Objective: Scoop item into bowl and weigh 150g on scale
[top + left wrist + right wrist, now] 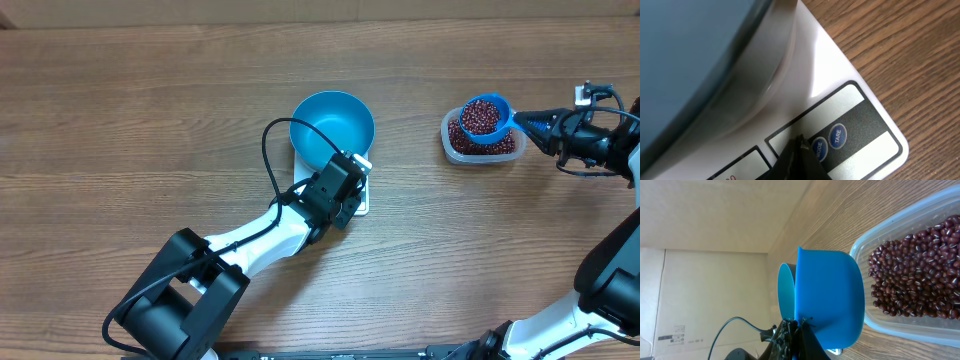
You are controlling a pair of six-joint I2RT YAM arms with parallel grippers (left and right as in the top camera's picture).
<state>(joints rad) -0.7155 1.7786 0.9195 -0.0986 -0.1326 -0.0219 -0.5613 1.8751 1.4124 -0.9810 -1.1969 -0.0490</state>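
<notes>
The bright-blue bowl (332,128) sits empty on the white scale (362,200). My left gripper (357,170) is shut, and its tip (801,144) rests on the scale's button panel right beside the MODE button (818,148), left of TARE (837,136). My right gripper (535,124) is shut on the handle of a small blue scoop (486,116) heaped with dark red-brown beans, held over the clear tub (450,140). In the right wrist view the scoop (832,295) fills the centre and more beans (920,275) lie in the tub.
Wooden table all around. The scale's display window (740,170) shows at the bottom of the left wrist view. The bowl's wall (685,55) looms close above the left gripper. A black cable (268,160) loops beside the bowl.
</notes>
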